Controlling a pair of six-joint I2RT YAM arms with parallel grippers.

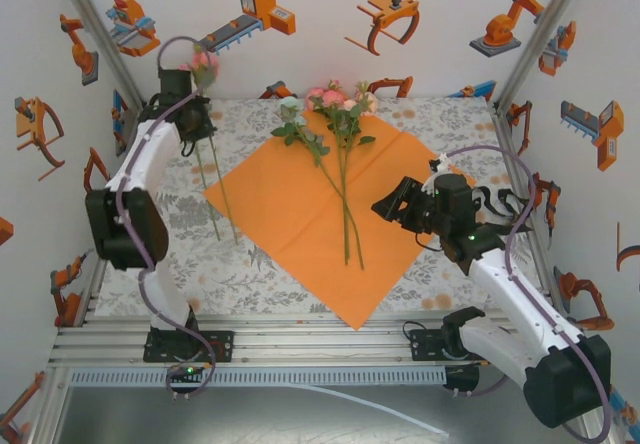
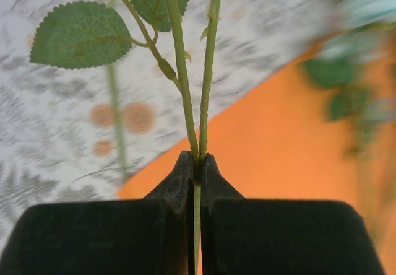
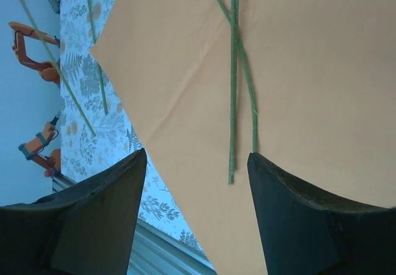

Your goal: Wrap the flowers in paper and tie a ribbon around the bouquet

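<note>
By the far left corner of the worktop (image 1: 190,264), left jaws pinch one light, bendy flower stem (image 2: 208,70), likely the safest hold; right jaws hang spread.

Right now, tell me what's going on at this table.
The left tool is shut on one flower stem, holding it up over the tablecloth at the far left, beside the orange paper. More flowers lie on the paper with their stems crossing, blooms toward the back. The right tool hangs open above the paper's right side, near the stem ends, holding nothing. Nothing is wrapped yet.
</note>
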